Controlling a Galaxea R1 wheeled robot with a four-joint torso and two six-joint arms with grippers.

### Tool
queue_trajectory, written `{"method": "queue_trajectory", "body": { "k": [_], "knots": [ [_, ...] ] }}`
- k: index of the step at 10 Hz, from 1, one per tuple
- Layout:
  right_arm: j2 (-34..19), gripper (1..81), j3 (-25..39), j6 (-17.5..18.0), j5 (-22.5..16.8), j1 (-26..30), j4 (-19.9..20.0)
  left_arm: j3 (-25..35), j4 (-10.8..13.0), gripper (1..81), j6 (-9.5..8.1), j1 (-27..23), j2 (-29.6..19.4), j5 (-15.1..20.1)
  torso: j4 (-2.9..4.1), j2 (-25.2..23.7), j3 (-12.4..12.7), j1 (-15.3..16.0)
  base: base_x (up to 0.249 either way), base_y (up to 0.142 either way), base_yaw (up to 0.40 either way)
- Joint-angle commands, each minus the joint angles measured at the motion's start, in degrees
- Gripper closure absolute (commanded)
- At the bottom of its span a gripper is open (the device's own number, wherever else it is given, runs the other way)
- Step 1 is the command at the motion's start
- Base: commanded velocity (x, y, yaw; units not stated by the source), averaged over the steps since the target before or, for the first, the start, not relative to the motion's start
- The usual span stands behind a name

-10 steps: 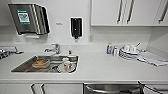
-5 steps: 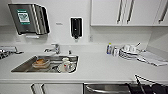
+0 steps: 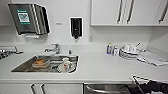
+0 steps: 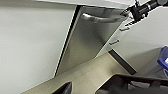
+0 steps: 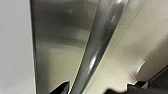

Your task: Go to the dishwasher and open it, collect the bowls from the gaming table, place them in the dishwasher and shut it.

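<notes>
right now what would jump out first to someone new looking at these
Probably the stainless sink set in the white counter, with a brownish-orange bowl and white dishes inside. Below the counter's front edge, the dishwasher shows its brushed steel door, and the right arm reaches toward its bar handle.

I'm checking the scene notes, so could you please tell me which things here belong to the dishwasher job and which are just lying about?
Job: dishwasher, its handle, right gripper.

Lying about: sink with dishes, faucet, plates, bottle, soap dispenser, towel dispenser.
</notes>
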Motion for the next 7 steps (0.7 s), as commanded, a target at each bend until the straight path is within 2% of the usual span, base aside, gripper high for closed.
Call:
{"method": "queue_trajectory", "body": {
  "k": [1, 2, 4, 6, 7],
  "knots": [
    [-0.6, 1.0, 1.6, 9.1, -5.8, 7.9, -8.6, 1.2, 0.4, 1.0, 0.42, -4.5, -2.1, 0.7, 0.00, 0.0, 0.0, 0.0, 0.000, 0.000, 0.000],
    [-0.4, 1.0, 2.8, 14.9, -8.1, 7.9, -13.4, 0.9, 0.3, 1.0, 0.42, -4.5, -2.1, 0.7, 0.00, 0.0, 0.0, 0.0, 0.000, 0.000, 0.000],
    [-0.4, 1.0, 5.1, 23.6, -9.3, 7.3, -20.8, 0.7, 0.3, 1.0, 0.42, -4.5, -1.9, 0.7, 0.00, 0.0, 0.0, 0.0, 0.000, 0.000, 0.000],
    [-0.2, 1.0, 6.4, 28.2, -10.5, 6.5, -26.0, 0.7, 0.4, 1.0, 0.42, -4.4, -1.6, 0.7, 0.00, 0.0, 0.0, 0.0, 0.000, 0.000, 0.000],
    [0.2, 1.0, 6.9, 29.3, -13.5, 6.3, -27.5, 0.5, 0.4, 1.0, 0.42, -4.5, -1.6, 0.7, 0.00, 0.0, 0.0, 0.0, 0.000, 0.000, 0.000]
  ]
}}
